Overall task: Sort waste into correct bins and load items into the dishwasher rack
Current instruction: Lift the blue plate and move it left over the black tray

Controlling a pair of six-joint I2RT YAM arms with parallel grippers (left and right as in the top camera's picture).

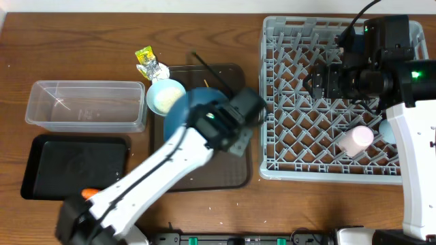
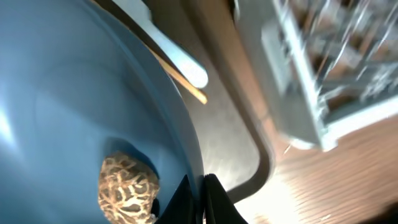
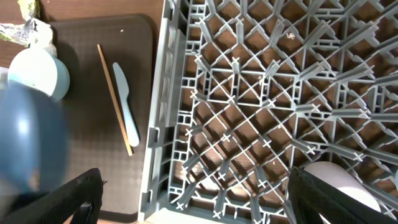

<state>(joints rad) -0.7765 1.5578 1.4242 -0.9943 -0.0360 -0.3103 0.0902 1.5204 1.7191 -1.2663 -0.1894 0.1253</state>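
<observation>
My left gripper (image 2: 198, 190) is shut on the rim of the large blue plate (image 2: 74, 93), which carries a brown lumpy food piece (image 2: 127, 186). In the overhead view my left arm covers most of the plate (image 1: 182, 112). The light-blue bowl (image 1: 165, 97) with rice sits beside it on the brown tray. A pale-blue butter knife (image 3: 126, 106) lies on that tray next to a chopstick (image 3: 114, 99). The wrapper (image 1: 150, 62) lies on the table behind the bowl. An orange carrot (image 1: 88, 193) rests in the black tray (image 1: 68, 167). My right gripper (image 3: 193, 199) hangs open over the dishwasher rack (image 1: 300, 129), which holds the pink cup (image 1: 356, 139).
The clear tub (image 1: 85, 105) stands at the left, behind the black tray. The brown serving tray (image 1: 225, 170) lies between the bins and the rack. A light-blue cup (image 1: 386, 129) shows partly under my right arm in the rack.
</observation>
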